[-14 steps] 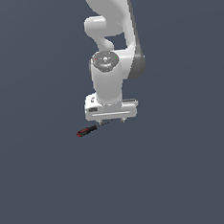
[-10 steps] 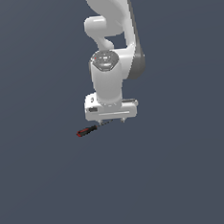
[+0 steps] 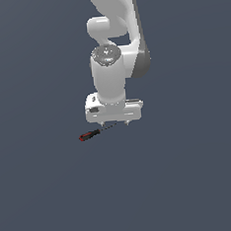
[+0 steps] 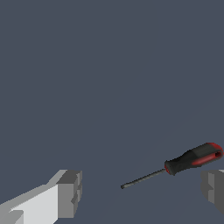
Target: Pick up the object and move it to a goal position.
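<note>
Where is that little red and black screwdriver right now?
The screwdriver lies on the grey floor just below the open claw, its handle poking out toward the exterior view's left; in the wrist view it sits between the two fingers.

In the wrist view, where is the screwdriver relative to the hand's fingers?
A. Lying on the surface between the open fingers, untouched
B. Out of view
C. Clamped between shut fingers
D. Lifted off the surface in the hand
A: the screwdriver lies flat in the gap of the hand, with the fingers spread wide and touching neither end.
</note>
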Controlling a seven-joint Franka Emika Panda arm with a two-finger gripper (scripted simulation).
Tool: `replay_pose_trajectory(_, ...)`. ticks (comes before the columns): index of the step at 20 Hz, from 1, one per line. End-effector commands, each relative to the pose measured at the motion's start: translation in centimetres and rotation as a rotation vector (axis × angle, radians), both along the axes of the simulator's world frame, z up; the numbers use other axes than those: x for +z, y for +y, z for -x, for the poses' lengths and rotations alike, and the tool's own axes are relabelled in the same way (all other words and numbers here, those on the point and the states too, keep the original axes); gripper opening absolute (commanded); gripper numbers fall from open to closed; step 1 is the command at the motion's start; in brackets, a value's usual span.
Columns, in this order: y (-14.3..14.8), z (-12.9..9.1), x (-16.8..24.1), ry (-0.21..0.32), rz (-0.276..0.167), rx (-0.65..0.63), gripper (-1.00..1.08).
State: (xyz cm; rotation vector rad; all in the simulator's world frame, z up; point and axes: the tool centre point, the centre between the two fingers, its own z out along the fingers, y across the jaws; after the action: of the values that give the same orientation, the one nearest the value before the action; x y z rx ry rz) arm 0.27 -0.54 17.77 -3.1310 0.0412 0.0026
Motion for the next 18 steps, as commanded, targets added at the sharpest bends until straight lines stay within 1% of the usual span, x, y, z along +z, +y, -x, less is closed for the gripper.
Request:
replay_pose_trajectory(1,-0.1,0.1,-0.2,0.001,-0.001,-0.010,1.00)
replay_pose_trajectory(5,-0.4,0.3,-0.6,0.002,-0.003,-0.053,1.00)
replay_pose_trajectory(10,-1.0,0.7,-1.7,0.004,-0.007,-0.142,1.00)
replay_pose_trajectory(14,-1.8,1.2,-2.9,0.006,-0.010,-0.245,1.00)
replay_pose_trajectory(18,-2.9,2.0,-4.3,0.009,-0.012,-0.376,1.00)
